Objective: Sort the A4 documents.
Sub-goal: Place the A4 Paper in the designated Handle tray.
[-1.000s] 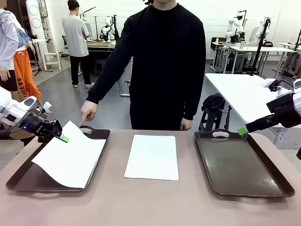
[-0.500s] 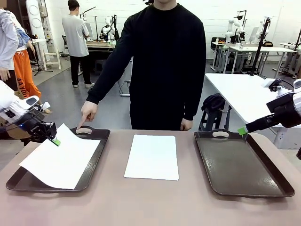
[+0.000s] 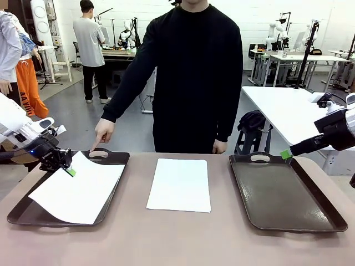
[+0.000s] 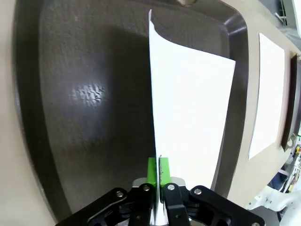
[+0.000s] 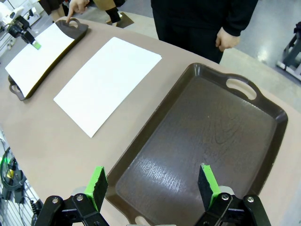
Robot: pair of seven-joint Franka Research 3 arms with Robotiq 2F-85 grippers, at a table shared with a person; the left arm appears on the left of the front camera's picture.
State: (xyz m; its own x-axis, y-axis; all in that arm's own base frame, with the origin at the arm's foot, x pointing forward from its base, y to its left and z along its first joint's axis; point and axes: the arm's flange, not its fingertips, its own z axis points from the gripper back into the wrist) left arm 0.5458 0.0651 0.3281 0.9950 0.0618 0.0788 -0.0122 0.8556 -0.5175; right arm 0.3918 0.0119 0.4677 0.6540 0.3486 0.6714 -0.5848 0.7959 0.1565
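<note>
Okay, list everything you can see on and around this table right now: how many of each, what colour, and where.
A4 sheets: two, white; left sheet over the left tray, one edge raised in the left gripper; middle sheet flat on the table between the trays.
Trays: two, dark brown; left tray at the table's left end, right tray at its right end.
Table: one, grey-brown, under it all.
Person: one, black top, far side; hand points a finger at the left tray's handle.
Left gripper: black, green pads, shut on the left sheet's edge.
Right gripper: black, green pads, open above the right tray.
</note>
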